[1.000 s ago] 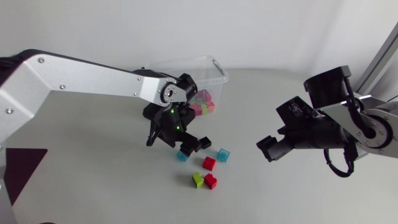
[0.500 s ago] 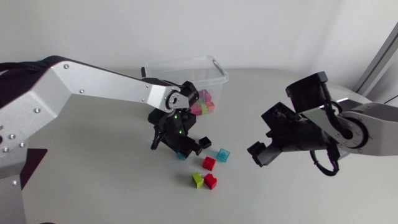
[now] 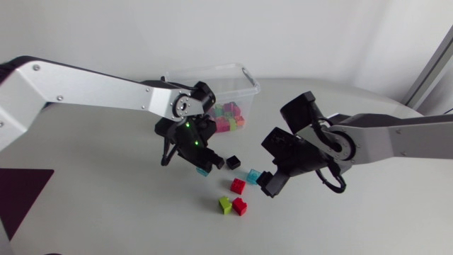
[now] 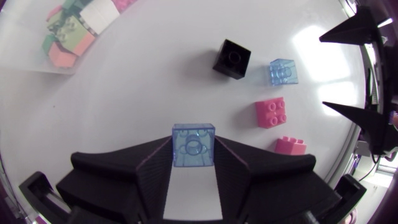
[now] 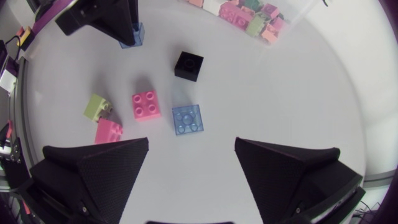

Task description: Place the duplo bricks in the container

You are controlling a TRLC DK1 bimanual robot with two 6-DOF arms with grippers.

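Gripping translucent blue brick (image 4: 193, 140) in left tool (image 4: 193, 157), fingers clamped on both sides, low over tabletop (image 3: 127, 205) | right tool (image 5: 191, 144) open above second blue brick (image 5: 187, 118) | step: pick made, drop-off pending | next, likely: lift, carry to container (image 3: 248, 83), release inside.

Clear container (image 3: 249, 85) holds bricks (image 3: 228, 117); five loose bricks (image 3: 238, 185) lie nearby; left end effector (image 4: 193, 149) clamps a blue brick (image 4: 193, 140).
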